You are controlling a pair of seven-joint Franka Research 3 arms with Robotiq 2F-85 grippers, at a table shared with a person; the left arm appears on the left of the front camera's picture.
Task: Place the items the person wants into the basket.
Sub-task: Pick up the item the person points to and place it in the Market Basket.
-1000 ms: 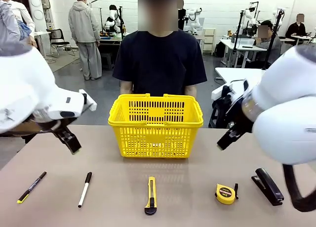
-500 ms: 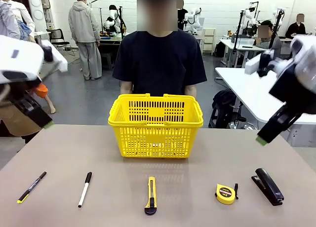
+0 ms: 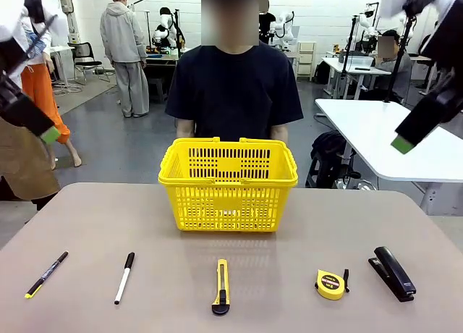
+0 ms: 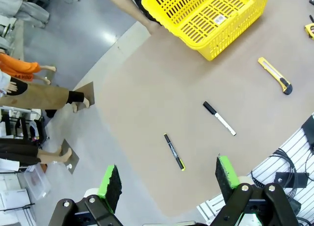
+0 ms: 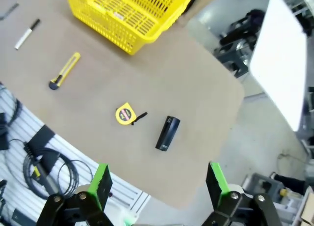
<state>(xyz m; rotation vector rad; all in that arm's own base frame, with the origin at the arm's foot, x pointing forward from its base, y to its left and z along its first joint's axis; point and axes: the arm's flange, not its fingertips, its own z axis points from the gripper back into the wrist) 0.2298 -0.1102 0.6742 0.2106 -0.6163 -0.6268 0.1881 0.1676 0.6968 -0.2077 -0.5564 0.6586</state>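
Observation:
The yellow basket (image 3: 228, 184) stands at the table's far middle, in front of the person (image 3: 233, 90) in a dark T-shirt. Along the near edge lie a white marker with a black cap (image 3: 124, 278), a yellow-and-black utility knife (image 3: 221, 286) and a round yellow tape measure (image 3: 330, 284). My left gripper (image 3: 40, 127) hangs high at the left, open and holding nothing. High at the right, my right gripper (image 3: 409, 137) is also open with nothing in it. The left wrist view looks down past the open left gripper (image 4: 168, 167) on the marker (image 4: 219, 118), knife (image 4: 274, 75) and basket (image 4: 211, 17). Below the open right gripper (image 5: 158, 174) lie the tape measure (image 5: 125, 114) and stapler.
A thin black pen with a yellow tip (image 3: 45, 274) lies at the near left and a black stapler (image 3: 392, 273) at the near right. The brown table (image 3: 94, 217) has bare room on both sides of the basket. Other people and tables stand farther back.
Both arms have risen and swung outward, from low beside the basket to high at the picture's upper corners. Both grippers stayed open. The things on the table have not moved.

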